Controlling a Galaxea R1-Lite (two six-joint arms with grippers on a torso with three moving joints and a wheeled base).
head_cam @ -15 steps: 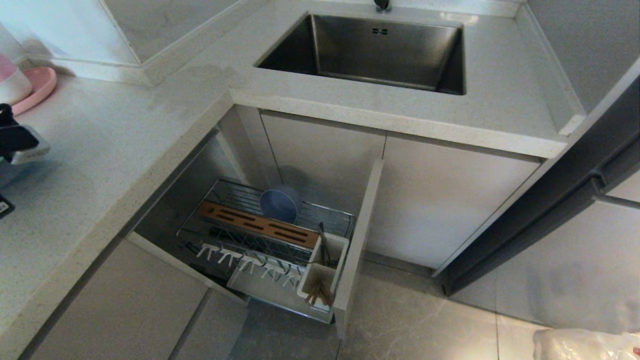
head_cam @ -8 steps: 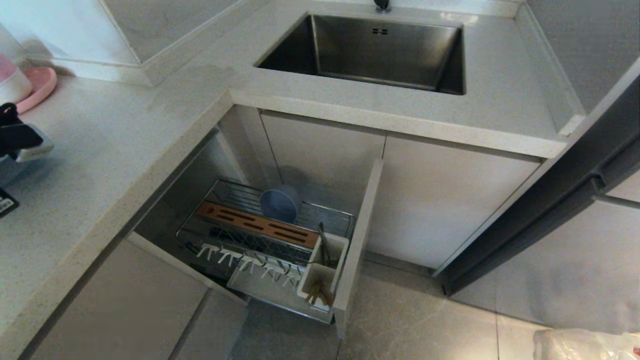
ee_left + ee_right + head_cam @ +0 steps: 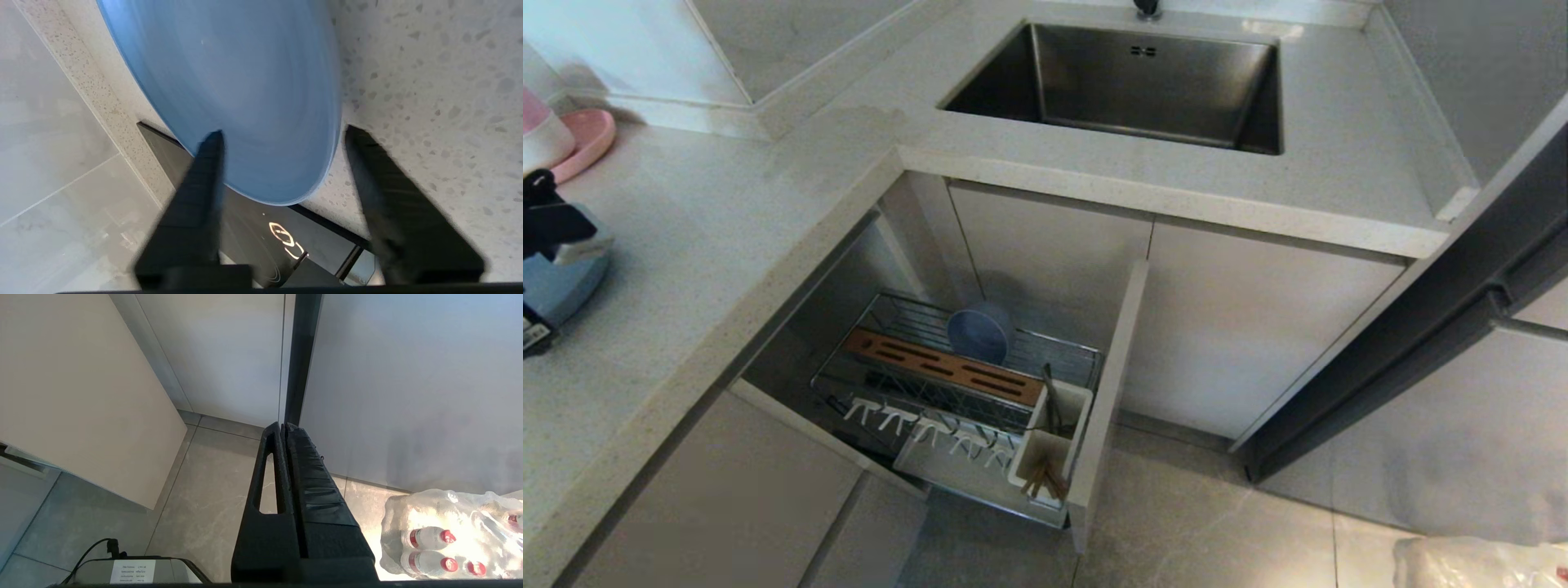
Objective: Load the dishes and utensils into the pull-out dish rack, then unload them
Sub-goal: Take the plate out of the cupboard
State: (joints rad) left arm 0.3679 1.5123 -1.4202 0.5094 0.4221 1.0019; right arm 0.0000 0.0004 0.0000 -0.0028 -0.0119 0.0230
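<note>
One pale-blue plate point(image 3: 241, 94) lies between the left claw's point(image 3: 282, 136) spread fingers.

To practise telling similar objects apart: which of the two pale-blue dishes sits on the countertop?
The pale-blue plate, between the open left hand's fingers on the countertop. The pale-blue bowl stands in the pull-out rack below.

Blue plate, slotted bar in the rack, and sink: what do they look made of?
Blue plate: likely glazed ceramic or melamine; smooth, uniform pale blue with a soft sheen. Slotted bar: looks like wood; warm brown and matte. Sink: brushed stainless steel, judging by its dull grey, streaky reflections.
</note>
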